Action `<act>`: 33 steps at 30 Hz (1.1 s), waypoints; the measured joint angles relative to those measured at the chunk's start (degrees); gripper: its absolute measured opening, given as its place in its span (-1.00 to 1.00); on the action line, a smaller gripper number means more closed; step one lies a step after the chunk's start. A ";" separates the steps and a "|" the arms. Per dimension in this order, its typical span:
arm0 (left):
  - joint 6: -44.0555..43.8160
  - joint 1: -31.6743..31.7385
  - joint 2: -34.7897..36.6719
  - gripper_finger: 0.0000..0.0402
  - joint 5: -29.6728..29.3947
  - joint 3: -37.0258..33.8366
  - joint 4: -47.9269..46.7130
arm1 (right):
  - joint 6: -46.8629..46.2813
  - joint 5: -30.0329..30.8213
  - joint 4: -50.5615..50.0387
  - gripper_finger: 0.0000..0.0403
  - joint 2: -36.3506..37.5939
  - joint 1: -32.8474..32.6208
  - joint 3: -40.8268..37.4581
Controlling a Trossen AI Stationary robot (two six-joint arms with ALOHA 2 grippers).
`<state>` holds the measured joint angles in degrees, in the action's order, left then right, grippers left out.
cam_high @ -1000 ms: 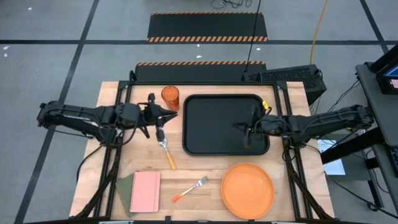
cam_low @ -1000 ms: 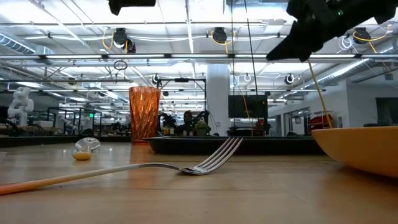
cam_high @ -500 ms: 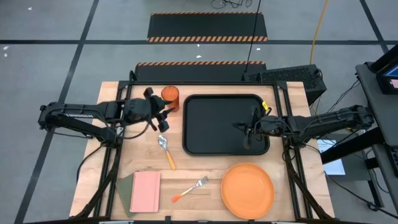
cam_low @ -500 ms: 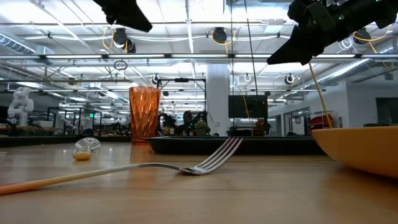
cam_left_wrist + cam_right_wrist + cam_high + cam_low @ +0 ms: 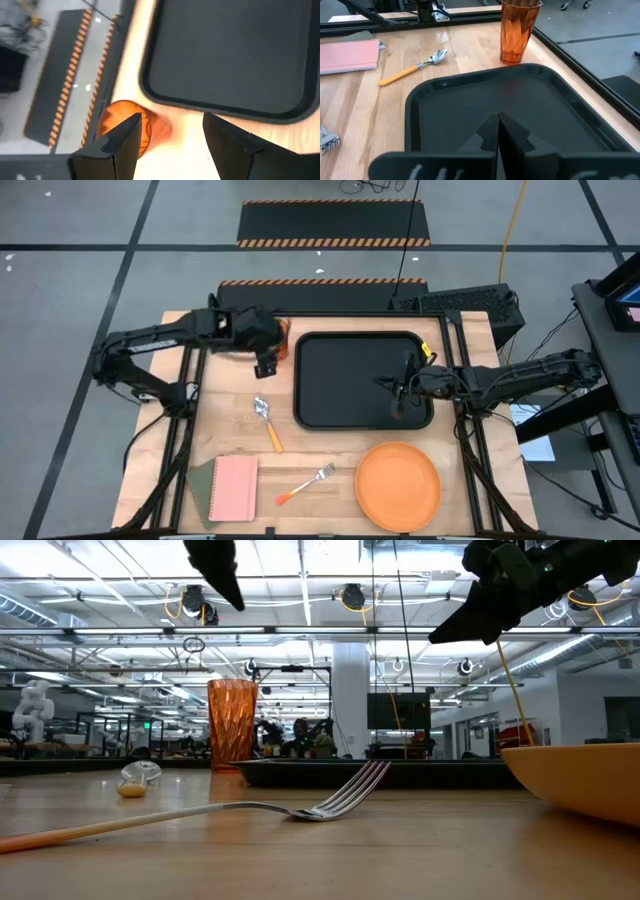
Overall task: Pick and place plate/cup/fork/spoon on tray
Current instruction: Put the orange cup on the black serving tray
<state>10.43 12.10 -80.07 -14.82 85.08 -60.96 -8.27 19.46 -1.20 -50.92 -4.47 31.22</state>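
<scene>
cup [image 5: 282, 338] mostly hidden under left gripper [image 5: 266, 358], plate [image 5: 585, 778] cut off by edge

The high view looks straight down on the whole counter [image 5: 340, 460] from well above. The low view sits at counter height, close behind the fork [image 5: 300, 802], facing level across into the room. The left wrist view looks down past its own end effector [image 5: 170, 145] at the cup [image 5: 125, 125] and the tray [image 5: 225, 55] — both also in the right wrist view, which faces across the tray toward the spoon [image 5: 415, 66].
</scene>
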 joint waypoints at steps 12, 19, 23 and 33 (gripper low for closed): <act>6.73 11.32 -9.07 0.08 3.06 0.85 -4.13 | 0.39 -0.04 -0.89 -1.00 0.02 0.00 0.00; 8.60 13.30 -12.69 0.08 5.89 0.85 -5.91 | 0.39 -0.07 -1.60 -1.00 0.02 0.00 0.00; 8.94 13.66 -13.20 0.08 6.29 0.85 -5.01 | 0.39 -0.08 -2.49 -1.00 0.02 0.00 0.00; 8.93 14.47 -16.02 0.08 6.22 -0.32 -4.91 | 0.00 -0.26 -2.54 -1.00 0.02 -0.71 0.00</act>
<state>19.35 26.57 -96.08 -8.60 84.76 -65.86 -8.28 19.20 -3.74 -50.89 -5.17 31.22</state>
